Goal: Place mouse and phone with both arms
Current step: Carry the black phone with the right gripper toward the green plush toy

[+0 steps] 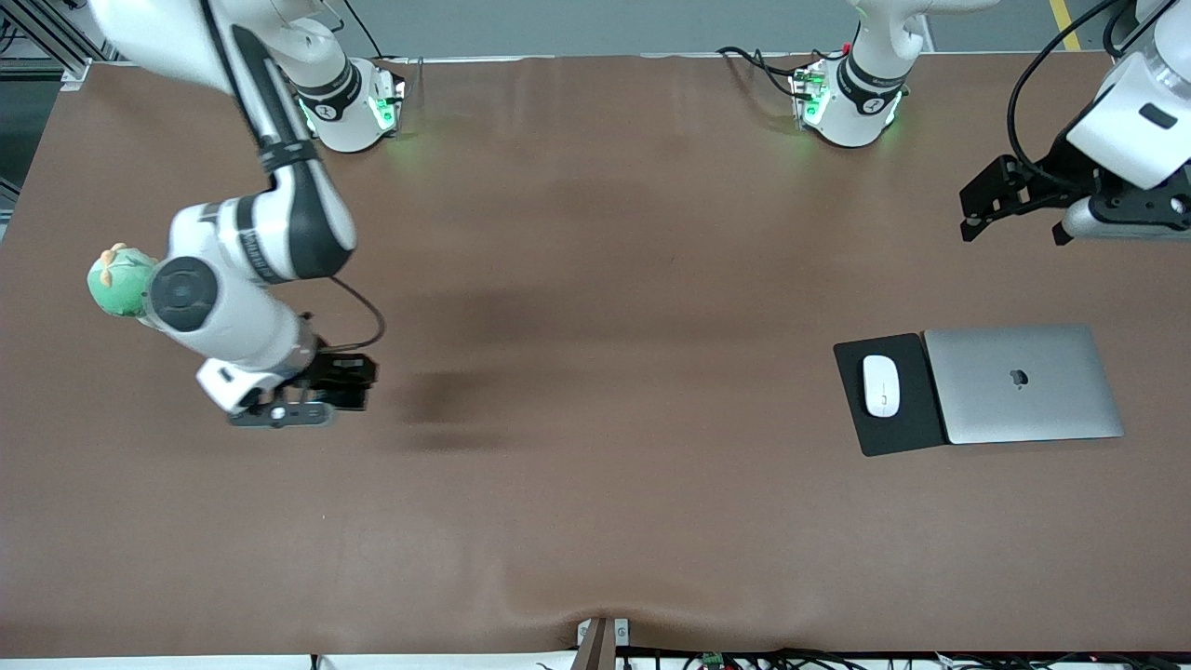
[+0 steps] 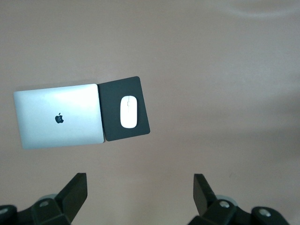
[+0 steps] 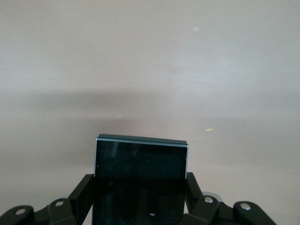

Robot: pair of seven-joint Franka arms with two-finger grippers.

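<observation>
The white mouse (image 1: 881, 385) lies on a flat black pad (image 1: 907, 428) beside a closed silver laptop (image 1: 1023, 383), toward the left arm's end of the table. The left wrist view shows the mouse (image 2: 128, 111) and pad (image 2: 112, 93) too. My left gripper (image 1: 1016, 228) is open and empty, up in the air over bare table by the left arm's base (image 2: 140, 187). My right gripper (image 1: 342, 383) is shut on the black phone (image 3: 140, 161), one finger on each long edge, and holds it well up over bare table toward the right arm's end.
A green plush toy (image 1: 119, 279) sits next to the right arm's elbow near the table edge. The laptop also shows in the left wrist view (image 2: 58, 117). Brown tabletop (image 1: 605, 419) stretches between the two grippers.
</observation>
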